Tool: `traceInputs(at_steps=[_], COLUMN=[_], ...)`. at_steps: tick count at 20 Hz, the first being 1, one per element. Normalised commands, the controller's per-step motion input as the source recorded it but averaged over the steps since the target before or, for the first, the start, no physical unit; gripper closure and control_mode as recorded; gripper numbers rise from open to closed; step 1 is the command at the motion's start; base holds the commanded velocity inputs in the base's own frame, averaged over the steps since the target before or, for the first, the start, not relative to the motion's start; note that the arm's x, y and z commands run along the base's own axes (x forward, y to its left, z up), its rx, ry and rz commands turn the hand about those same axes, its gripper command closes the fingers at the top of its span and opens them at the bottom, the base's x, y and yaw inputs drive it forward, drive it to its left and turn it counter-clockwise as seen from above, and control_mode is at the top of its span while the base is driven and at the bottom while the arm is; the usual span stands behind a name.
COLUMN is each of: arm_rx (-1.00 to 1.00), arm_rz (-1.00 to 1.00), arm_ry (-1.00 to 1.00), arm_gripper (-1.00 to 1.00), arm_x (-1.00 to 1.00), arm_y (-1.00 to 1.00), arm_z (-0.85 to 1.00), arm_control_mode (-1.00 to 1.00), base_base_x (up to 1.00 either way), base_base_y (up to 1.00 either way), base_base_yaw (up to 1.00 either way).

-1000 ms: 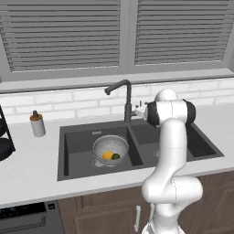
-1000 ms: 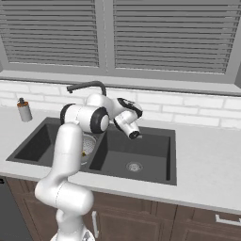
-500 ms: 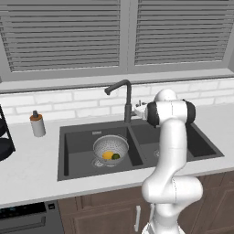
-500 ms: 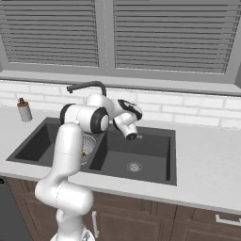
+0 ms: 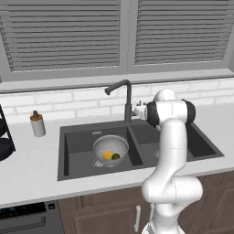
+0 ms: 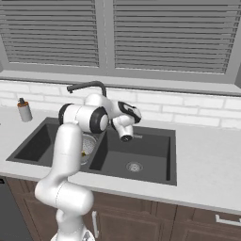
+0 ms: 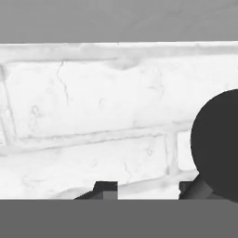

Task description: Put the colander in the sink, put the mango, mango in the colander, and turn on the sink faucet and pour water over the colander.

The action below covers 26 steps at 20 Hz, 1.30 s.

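The silvery colander (image 5: pixel 111 145) stands in the left basin of the dark sink (image 5: pixel 75 137), half hidden by my arm in the right base view (image 6: pixel 88 141). Inside it lie the yellow mango (image 5: pixel 108 155) and the darker green mango (image 5: pixel 116 156). The gooseneck faucet (image 5: pixel 127 98) rises behind the divider, and no water runs from its spout. My gripper (image 5: pixel 137 110) is at the faucet's base on its right side, facing the wall. In the hand view the gripper (image 7: pixel 147 188) is open, its tips apart with only brick between them. A dark round shape (image 7: pixel 218 144), apparently the faucet stem, touches one tip's edge.
A small grey bottle with a brown top (image 5: pixel 37 124) stands on the counter left of the sink. A dark rack (image 5: pixel 3 141) sits at the far left edge. White brick backsplash (image 7: pixel 93 116) runs close behind the faucet. Bare counter (image 6: pixel 207 160) lies right of the sink.
My hand has edged slightly sideways toward the faucet stem. The colander and both mangoes have not moved.
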Motion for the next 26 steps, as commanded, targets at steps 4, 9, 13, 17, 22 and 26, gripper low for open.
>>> traceInputs(at_steps=[4, 9, 13, 17, 22, 26], arm_rx=[0.21, 0.30, 0.35, 0.31, 0.27, 0.17], arm_rz=[-0.04, 0.00, 0.00, 0.00, 0.03, 0.15], arm_ry=[0.00, 0.00, 0.00, 0.00, -0.11, -0.21], arm_gripper=[1.00, 1.00, 1.00, 1.00, 1.00, 1.00], arm_x=[0.00, -0.02, -0.02, 0.00, -0.24, -0.71], arm_y=[-1.00, -1.00, -1.00, -1.00, -0.71, -0.21], arm_z=[0.00, -0.05, -0.18, -0.23, 0.39, 1.00], arm_control_mode=[-1.00, -1.00, -1.00, -1.00, -1.00, -1.00], base_base_x=[0.00, 0.00, 0.00, 0.00, 0.00, 0.00], base_base_y=[0.00, 0.00, 0.00, 0.00, 0.00, 0.00], base_base_yaw=[0.00, 0.00, 0.00, 0.00, 0.00, 0.00])
